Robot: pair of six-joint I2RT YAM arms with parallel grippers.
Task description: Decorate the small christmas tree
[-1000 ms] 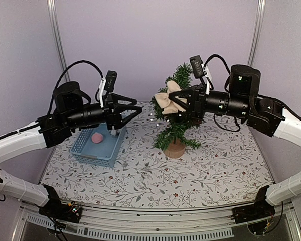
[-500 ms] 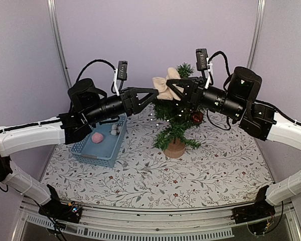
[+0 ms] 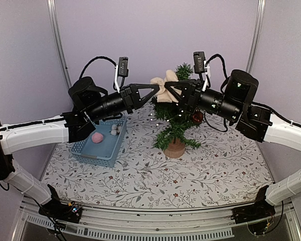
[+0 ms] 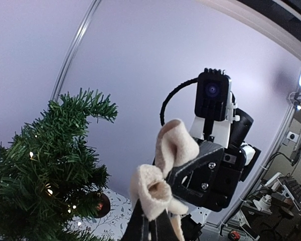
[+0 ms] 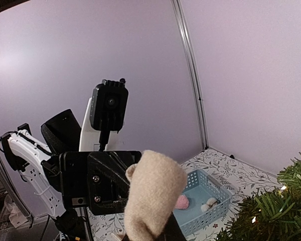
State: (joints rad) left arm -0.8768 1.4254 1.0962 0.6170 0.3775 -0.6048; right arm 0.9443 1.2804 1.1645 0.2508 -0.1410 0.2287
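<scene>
The left gripper and right gripper were both clamped on a soft beige bow at the top of the small christmas tree, which stood on the table. It looked light and tippy, with springy branches, and was best steadied by its base.

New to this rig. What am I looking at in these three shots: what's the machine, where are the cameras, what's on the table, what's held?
Two robot arms are bolted at the near edge of a table, each ending in a two-finger gripper. The wide picture comes from a fixed camera above and behind them. The other two come from a camera on each wrist, so each sees the opposite gripper. On the table stand a small christmas tree with tiny lights and a blue basket holding a pink ball and a small white thing. Up near the treetop, the left gripper and the right gripper are both shut on one beige cloth bow, one from each side.
</scene>
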